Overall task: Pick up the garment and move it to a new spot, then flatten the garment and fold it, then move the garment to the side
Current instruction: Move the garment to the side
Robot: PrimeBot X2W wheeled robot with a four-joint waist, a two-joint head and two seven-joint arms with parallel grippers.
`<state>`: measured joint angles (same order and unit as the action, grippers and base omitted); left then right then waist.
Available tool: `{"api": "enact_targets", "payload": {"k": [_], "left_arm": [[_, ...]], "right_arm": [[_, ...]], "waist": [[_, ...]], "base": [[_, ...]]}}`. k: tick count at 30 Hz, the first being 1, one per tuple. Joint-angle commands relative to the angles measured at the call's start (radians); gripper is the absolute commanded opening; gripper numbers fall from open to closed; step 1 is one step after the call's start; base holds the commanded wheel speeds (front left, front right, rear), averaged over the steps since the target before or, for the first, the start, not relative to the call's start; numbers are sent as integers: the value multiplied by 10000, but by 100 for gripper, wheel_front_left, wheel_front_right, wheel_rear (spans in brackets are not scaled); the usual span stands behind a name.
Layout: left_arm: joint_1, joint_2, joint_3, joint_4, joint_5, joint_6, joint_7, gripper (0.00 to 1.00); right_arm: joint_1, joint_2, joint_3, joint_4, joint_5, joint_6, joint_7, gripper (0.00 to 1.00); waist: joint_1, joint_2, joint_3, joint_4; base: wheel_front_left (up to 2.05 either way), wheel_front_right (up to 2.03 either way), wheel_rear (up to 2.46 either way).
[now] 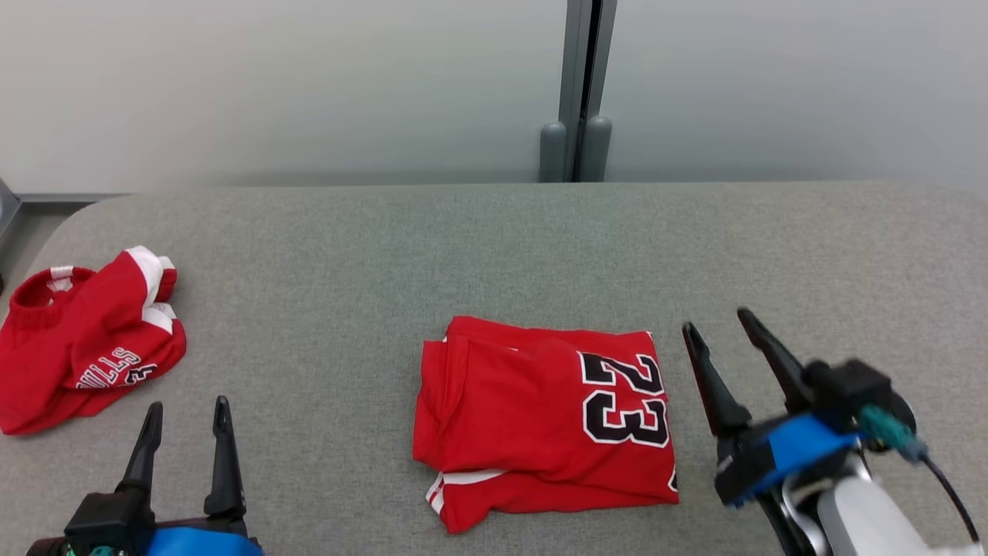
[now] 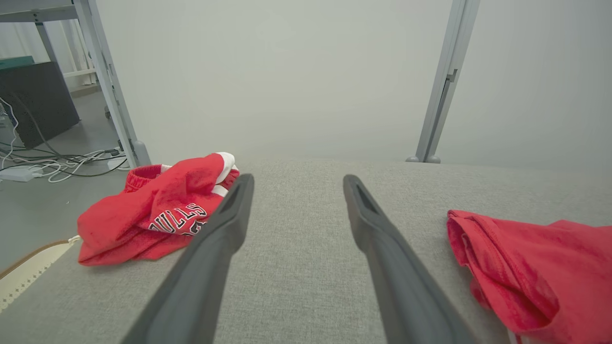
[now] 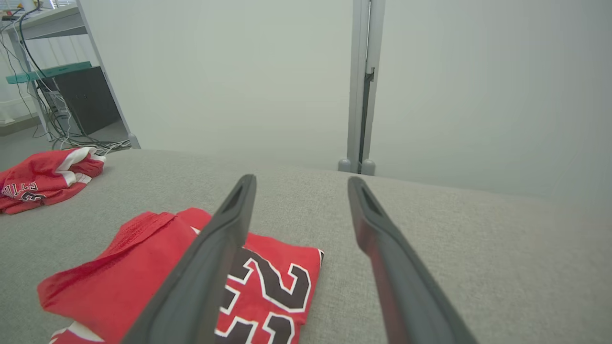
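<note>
A red garment (image 1: 540, 421) with a black "23" lies folded into a rough rectangle at the middle of the grey table; it shows again (image 2: 535, 267) at the right of the left wrist view and at the lower left of the right wrist view. My right gripper (image 1: 718, 324) stands open just to the garment's right, apart from it, with nothing between its fingers (image 3: 299, 179). My left gripper (image 1: 187, 409) is open too, near the front left, empty (image 2: 296, 179), well left of the folded garment.
A second red garment (image 1: 85, 347) with white trim lies crumpled at the table's left end (image 2: 153, 215) (image 3: 43, 177). The grey padded table (image 1: 494, 247) ends at a pale wall with a grey post (image 1: 575, 93). Cables and a dark cabinet (image 2: 33, 100) stand beyond the left edge.
</note>
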<state>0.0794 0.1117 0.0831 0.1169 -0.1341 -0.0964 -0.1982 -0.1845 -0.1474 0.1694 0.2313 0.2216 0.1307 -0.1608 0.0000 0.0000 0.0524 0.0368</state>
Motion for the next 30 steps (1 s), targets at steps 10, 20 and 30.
{"api": "enact_targets", "payload": {"k": [10,20,30], "left_arm": [[-869,20,-273,391,-74,20,-310,100],[-962,28,-252,655,-161,88,-510,100],[-1260,44,-423,773,-221,98,-592,100]], "right_arm": [[-2012,-228,809,2895,487,1,942,100],[-1527,11,927,4567,798,1,624,100],[-2030,490,1844,5812,1145,15,731,56]], "waist": [[0,0,734,545],[0,0,964,551],[0,0,1271,437]], "base": [[0,0,0],[0,0,0],[0,0,0]]}}
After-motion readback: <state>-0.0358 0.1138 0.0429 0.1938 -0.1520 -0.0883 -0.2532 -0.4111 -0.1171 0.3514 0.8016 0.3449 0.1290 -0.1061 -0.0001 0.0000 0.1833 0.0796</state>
